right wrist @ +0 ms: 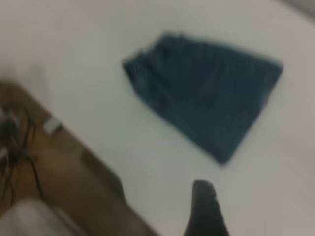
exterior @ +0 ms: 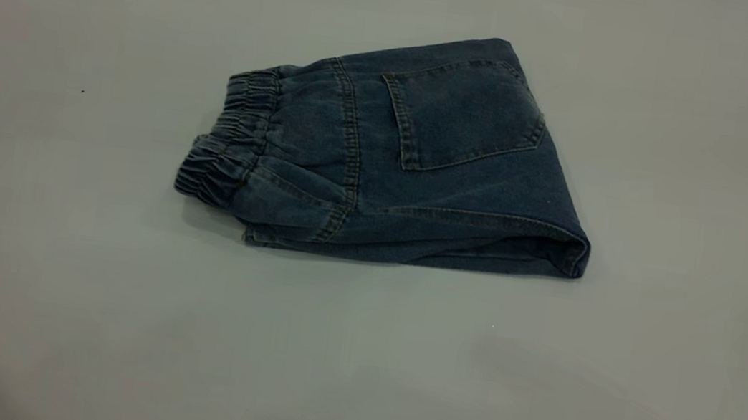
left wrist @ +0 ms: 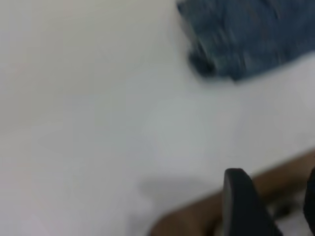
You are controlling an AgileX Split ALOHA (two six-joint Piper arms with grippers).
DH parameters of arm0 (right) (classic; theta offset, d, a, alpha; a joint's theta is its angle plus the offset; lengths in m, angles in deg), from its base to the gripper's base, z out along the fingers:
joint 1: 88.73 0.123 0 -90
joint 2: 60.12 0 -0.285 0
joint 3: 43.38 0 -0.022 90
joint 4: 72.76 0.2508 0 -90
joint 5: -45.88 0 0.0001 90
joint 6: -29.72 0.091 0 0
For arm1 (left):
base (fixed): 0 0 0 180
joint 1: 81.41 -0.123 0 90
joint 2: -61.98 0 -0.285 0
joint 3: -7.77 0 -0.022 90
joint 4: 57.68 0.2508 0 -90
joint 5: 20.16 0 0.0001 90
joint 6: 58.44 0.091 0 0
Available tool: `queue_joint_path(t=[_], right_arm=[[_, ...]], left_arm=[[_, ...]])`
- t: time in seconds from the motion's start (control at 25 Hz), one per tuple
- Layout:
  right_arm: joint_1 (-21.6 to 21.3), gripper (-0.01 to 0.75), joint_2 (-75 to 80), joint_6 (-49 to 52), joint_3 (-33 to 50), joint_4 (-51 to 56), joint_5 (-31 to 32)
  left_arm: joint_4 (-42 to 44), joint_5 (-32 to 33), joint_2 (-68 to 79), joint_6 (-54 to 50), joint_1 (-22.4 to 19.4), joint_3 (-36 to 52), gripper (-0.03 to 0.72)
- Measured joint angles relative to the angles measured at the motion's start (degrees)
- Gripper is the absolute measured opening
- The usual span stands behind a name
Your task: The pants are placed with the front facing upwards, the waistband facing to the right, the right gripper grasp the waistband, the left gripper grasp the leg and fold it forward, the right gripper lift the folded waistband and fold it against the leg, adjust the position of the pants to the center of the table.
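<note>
Exterior: pants (exterior: 416,165) are lying folded near table (exterior: 48,268) center, a touch toward 1 o'clock; waistband (exterior: 228,140) is pointing to 9 o'clock, a back pocket (exterior: 462,117) facing up. No gripper showing here.

L wrist: left gripper (left wrist: 275,206) is hanging over the table edge, well apart from pants (left wrist: 251,37); only 1 finger (left wrist: 241,201) showing clearly, can't tell if apart or together.

R wrist: right gripper's 1 visible finger (right wrist: 206,209) is hanging over the table, clear of pants (right wrist: 206,93); can't tell its state either.

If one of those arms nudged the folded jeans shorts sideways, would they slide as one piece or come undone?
Probably they would mostly slide together: the pants lie as a flat, compact stack on the smooth white table. Being soft denim, the layers could shift or bunch rather than move stiffly. The gathered waistband looks springy and may crumple first. Lifted by one edge, the fold would likely droop open.
</note>
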Motion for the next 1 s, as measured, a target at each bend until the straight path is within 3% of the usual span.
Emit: queue_joint_path(t=[0.24, 0.44, 0.76, 1.0], right_arm=[[0.00, 0.421, -10.12, 5.83, 25.20, -1.74, -5.76], [0.00, 0.421, -16.84, 10.25, 37.84, -0.89, -8.85], [0.00, 0.421, -26.89, 10.45, 41.28, -1.53, -6.44], [0.00, 0.421, -32.20, 10.45, 41.38, -1.68, -6.05]], left_arm=[[-1.74, -2.18, -6.21, 0.09, 0.00, 13.70, 0.286], [-1.79, -5.59, -12.57, -1.08, 0.00, 22.75, 0.286], [-1.73, -6.60, -21.79, -2.44, 0.00, 27.16, 0.286], [-1.73, -3.87, -25.44, -2.50, 0.00, 28.42, 0.286]])
